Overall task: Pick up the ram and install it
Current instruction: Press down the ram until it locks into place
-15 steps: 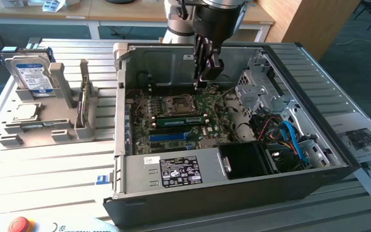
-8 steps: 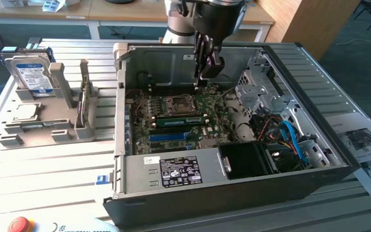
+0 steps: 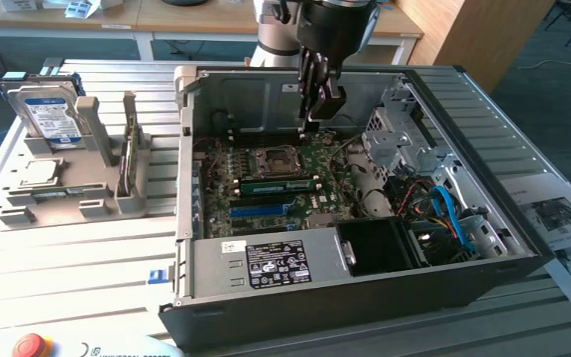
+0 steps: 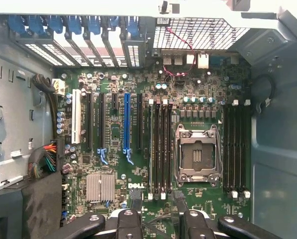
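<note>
**Fingers spread and empty over the board, ram in a slot**

The fingers [image 3: 315, 93] [image 4: 133, 201] were spread apart and pinched nothing, with bare board showing in the gap between them in the wrist view. They hung tip-down inside the open computer case [image 3: 365, 305], above the motherboard [image 4: 138, 87] and clear of it, near the case's back wall.

Below them sat the processor socket [image 3: 271, 160] [image 4: 196, 155], open with no chip in it. Just beside the socket, on the side nearer the exterior camera, the ram [image 3: 277, 184] stood in one of the long memory slots as a green stick with dark chips. It was apart from the fingers. Edge-on from the wrist camera I couldn't pick it out for sure.

Further along the board was a blue slot [image 4: 128, 119]. The power supply [image 3: 265, 264] filled the case's near corner.

On the tabletop [image 3: 68, 260] at the exterior view's left stood a grey fixture [image 3: 68, 201]. A blue-labelled hard drive [image 3: 45, 111] stood upright in it and a square silver processor chip [image 3: 39, 172] lay flat on it. A red button [image 3: 30, 346] sat at the near edge. Paper sheets [image 3: 563, 223] lay at the exterior view's right of the case.
</note>
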`<action>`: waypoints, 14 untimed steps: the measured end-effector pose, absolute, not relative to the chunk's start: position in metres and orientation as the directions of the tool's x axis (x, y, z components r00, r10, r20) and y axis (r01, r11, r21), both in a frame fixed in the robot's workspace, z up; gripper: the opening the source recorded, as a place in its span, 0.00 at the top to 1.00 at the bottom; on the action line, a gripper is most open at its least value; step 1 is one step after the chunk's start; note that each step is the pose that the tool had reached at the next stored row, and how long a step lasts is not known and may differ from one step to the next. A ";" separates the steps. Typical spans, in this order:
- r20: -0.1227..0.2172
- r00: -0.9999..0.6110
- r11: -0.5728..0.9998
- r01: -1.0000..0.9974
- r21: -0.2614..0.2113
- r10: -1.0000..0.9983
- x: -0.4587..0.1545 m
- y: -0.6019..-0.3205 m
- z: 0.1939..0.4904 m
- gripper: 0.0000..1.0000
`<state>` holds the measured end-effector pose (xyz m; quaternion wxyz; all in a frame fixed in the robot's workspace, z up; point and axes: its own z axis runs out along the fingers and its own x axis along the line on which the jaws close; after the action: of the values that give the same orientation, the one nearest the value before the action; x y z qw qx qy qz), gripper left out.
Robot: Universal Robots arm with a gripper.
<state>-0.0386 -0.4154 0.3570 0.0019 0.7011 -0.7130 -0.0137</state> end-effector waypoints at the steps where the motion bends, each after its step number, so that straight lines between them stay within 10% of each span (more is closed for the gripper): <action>1: -0.017 -0.017 0.017 -1.000 0.022 -1.000 -0.039 -0.415 0.357 0.63; 8: -0.017 -0.017 0.017 -1.000 0.022 -1.000 -0.039 -0.415 0.357 0.65; 14: -0.017 -0.017 0.017 -1.000 0.022 -1.000 -0.039 -0.415 0.357 0.89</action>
<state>-0.0386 -0.4154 0.3570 0.0018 0.7011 -0.7129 -0.0137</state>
